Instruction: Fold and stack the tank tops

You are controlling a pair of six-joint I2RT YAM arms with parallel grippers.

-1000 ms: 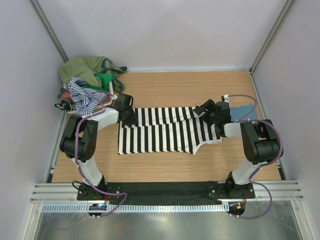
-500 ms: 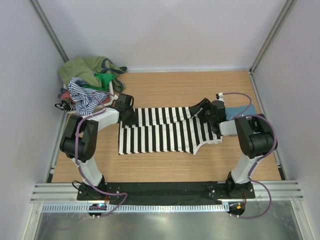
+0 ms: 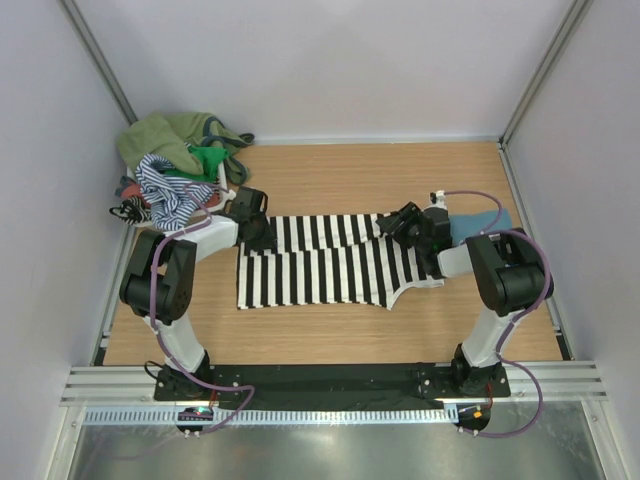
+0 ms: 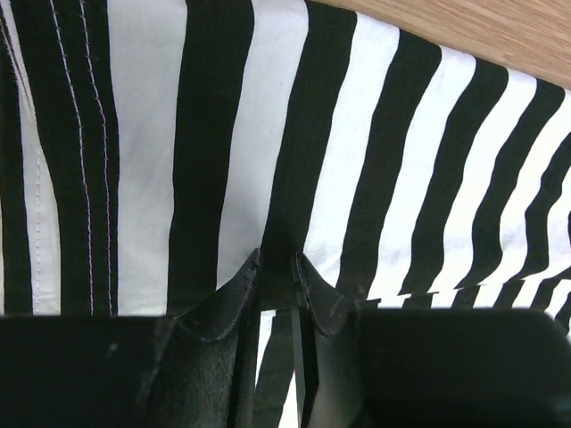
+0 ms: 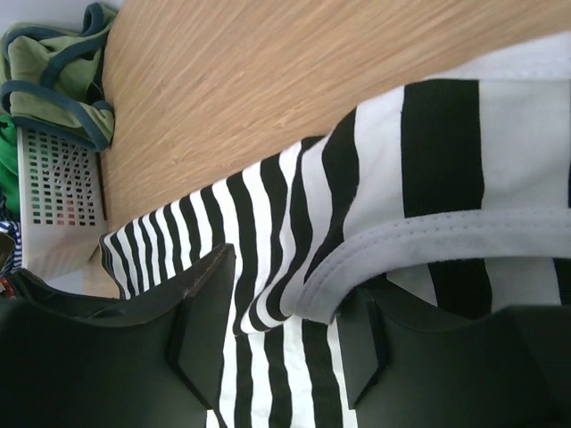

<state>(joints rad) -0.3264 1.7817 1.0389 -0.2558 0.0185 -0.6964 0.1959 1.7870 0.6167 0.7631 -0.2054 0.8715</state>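
Cloth covers the middle of the table: the striped top lies between the two arms with its far side folded over toward the near side, its long side running left to right. The left gripper sits on its far left corner, and the wrist hides that corner from above. In the left wrist view its fingers stand almost together with a narrow slot between them. The tips press into the cloth and a black stripe runs into the slot, so it appears to have a pinch of the striped top. The right gripper is at the far right end of the top, where the cloth bunches. Its jaws stand partly apart. In the right wrist view the pale bound edge of the top curls into the gap between them, and they have not clamped it.

The teal top lies just beyond the right gripper, toward the right wall. The right arm and its purple cable cross over it, so only a strip shows. The heap of other tops fills the far left corner, olive and green above, thin navy stripes below, spilling over a white slotted basket. It lies near the left gripper and apart from the striped top.
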